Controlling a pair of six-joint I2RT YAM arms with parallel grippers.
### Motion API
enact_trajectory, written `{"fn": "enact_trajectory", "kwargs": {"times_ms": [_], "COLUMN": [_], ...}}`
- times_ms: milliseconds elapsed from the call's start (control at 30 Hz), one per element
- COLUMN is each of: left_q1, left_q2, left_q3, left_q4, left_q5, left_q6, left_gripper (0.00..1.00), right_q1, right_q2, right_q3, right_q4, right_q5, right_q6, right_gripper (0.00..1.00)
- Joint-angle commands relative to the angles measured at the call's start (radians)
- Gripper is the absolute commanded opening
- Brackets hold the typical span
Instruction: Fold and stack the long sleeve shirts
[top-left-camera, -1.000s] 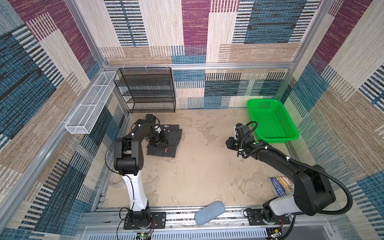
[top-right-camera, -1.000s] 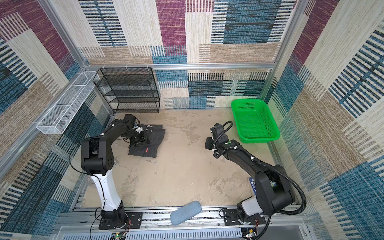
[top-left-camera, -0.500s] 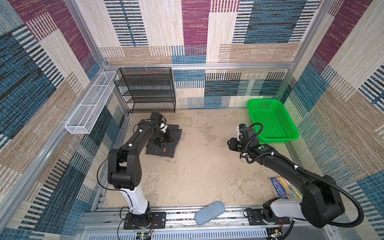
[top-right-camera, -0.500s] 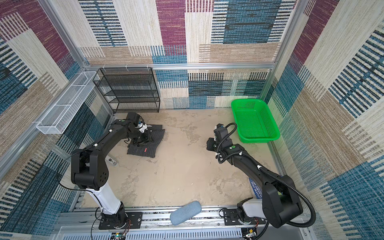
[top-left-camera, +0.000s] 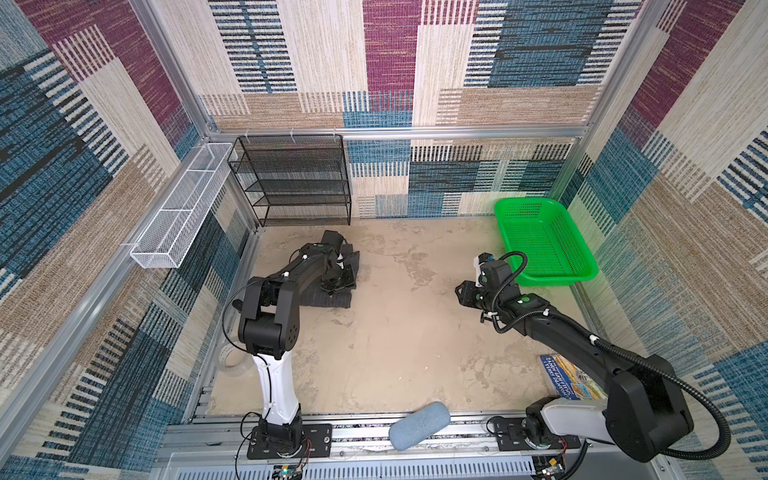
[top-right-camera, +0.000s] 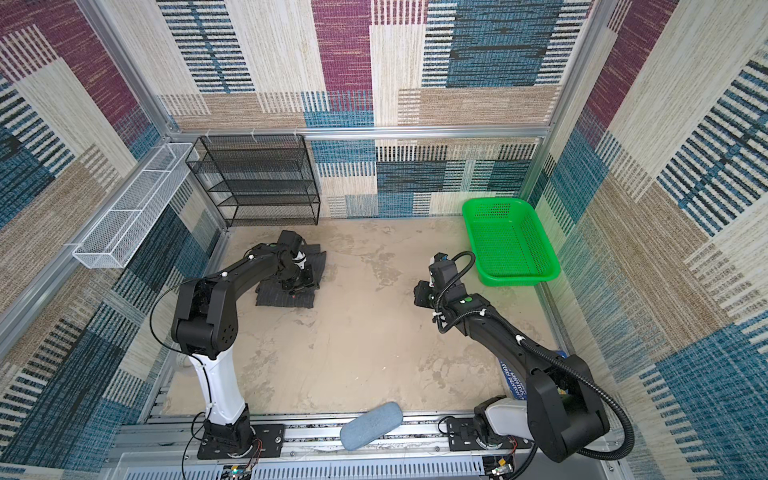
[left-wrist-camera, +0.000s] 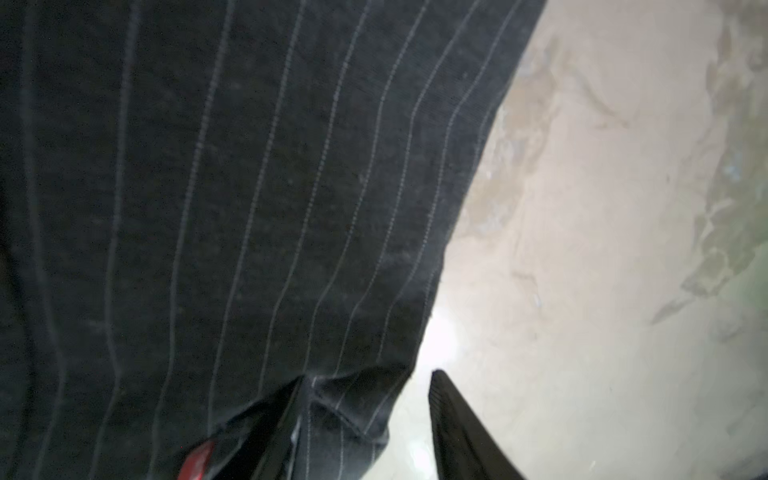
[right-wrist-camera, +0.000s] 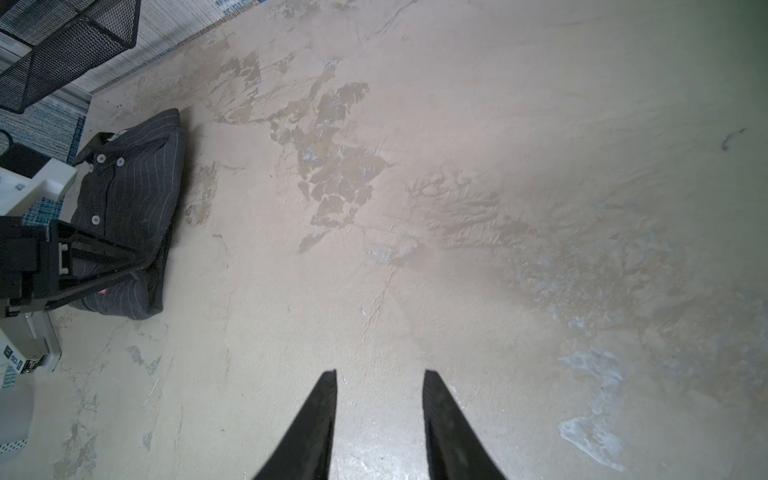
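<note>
- Shirt (top-left-camera: 332, 299), folded into a dark pinstriped bundle with the buttons up, lies on the table (top-left-camera: 395, 332) at far left, just in front of the black rack (top-left-camera: 291, 183).
- Left gripper (left-wrist-camera: 365, 376) sits low over the shirt's edge, jaws parted. A fabric corner lies between them, unclamped.
- Right gripper (right-wrist-camera: 378, 372) hangs over the table near the green basket (top-left-camera: 540, 241), jaws parted around nothing, well apart from the shirt.
</note>
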Motion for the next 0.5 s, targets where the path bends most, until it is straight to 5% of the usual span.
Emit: {"fn": "enact_trajectory", "kwargs": {"times_ms": [0, 467], "left_q1": [0.030, 0.137], "left_q2": [0.028, 0.015], "left_q3": [0.022, 0.077], "left_q4": [0.006, -0.002], "left_q5": [-0.031, 0.037], "left_q6": [-0.002, 0.058], "left_gripper": [0.50, 0.51], "right_q1": [0.001, 0.000], "right_q2": [0.009, 0.069], "right_q3": [0.007, 0.042], "right_q4": [0.022, 0.049], "right_q5": [0.011, -0.005], "right_q6": [0.008, 0.002], "right_gripper": [0.38, 0.37]}}
